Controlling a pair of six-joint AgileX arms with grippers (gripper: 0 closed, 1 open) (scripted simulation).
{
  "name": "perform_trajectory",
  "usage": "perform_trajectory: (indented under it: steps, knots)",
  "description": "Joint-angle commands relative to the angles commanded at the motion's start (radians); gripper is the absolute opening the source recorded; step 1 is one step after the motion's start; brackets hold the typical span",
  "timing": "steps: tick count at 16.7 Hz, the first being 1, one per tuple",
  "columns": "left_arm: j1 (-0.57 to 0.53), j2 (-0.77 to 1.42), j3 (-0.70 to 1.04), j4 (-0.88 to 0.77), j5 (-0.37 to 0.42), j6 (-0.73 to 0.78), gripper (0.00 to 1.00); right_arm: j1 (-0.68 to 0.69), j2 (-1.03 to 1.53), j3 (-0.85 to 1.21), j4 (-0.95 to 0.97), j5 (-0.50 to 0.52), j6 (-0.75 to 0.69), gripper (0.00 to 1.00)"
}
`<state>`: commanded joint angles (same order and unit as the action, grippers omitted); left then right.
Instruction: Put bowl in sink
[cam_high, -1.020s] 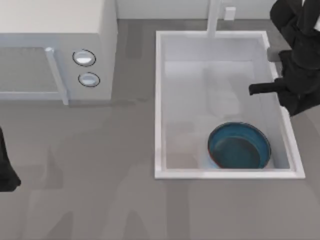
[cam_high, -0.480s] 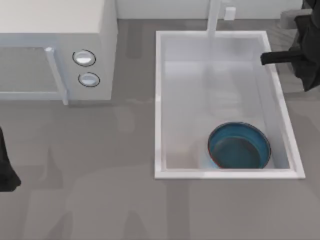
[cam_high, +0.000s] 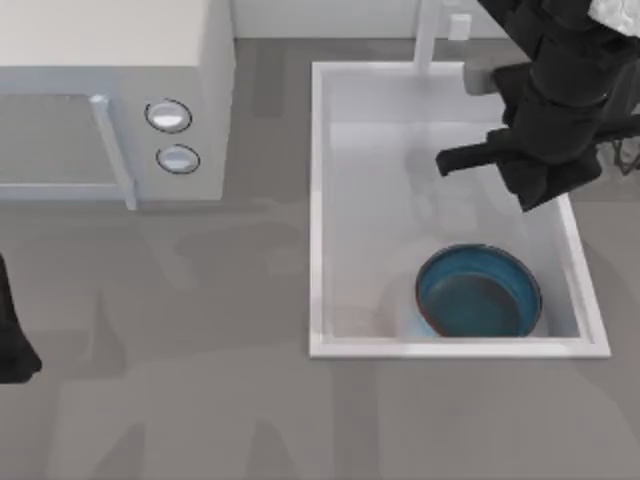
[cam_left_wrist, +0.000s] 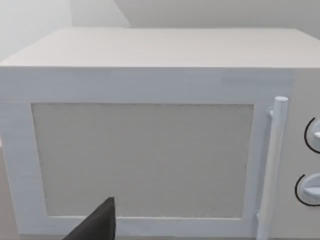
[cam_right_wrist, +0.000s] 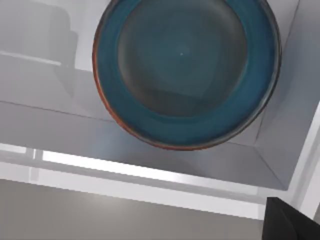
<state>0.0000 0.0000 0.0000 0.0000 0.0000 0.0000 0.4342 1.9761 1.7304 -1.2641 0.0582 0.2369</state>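
Whether the jaws of the right gripper (cam_high: 452, 160) are open or closed I cannot tell; it hangs empty above the sink (cam_high: 318, 200), toward 1 o'clock of the basin, apart from the bowl (cam_high: 479, 292). That blue bowl sits upright on the sink floor at the 5 o'clock corner, near the front wall. My left arm (cam_high: 12, 335) rests at the table's 9 o'clock edge, facing the microwave (cam_left_wrist: 150, 135).
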Motion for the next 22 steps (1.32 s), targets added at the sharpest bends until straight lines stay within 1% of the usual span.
perform_trajectory:
  steps: [6, 10, 13, 15, 18, 22]
  knots:
    - [0.000, 0.000, 0.000, 0.000, 0.000, 0.000, 1.00, 0.387, -0.019, -0.158, 0.243, -0.110, -0.040, 0.00]
    - [0.000, 0.000, 0.000, 0.000, 0.000, 0.000, 1.00, 0.654, -0.054, -0.283, 0.473, -0.170, -0.070, 0.00]
    - [0.000, 0.000, 0.000, 0.000, 0.000, 0.000, 1.00, 0.818, -0.096, -0.374, 0.673, -0.189, -0.092, 0.00]
    - [0.000, 0.000, 0.000, 0.000, 0.000, 0.000, 1.00, 0.891, -0.135, -0.427, 0.818, -0.182, -0.104, 0.00]
    - [0.000, 0.000, 0.000, 0.000, 0.000, 0.000, 1.00, 0.940, -0.202, -0.498, 1.046, -0.139, -0.120, 0.00]
    - [0.000, 0.000, 0.000, 0.000, 0.000, 0.000, 1.00, 0.893, -0.287, -0.591, 1.347, -0.020, -0.139, 0.00]
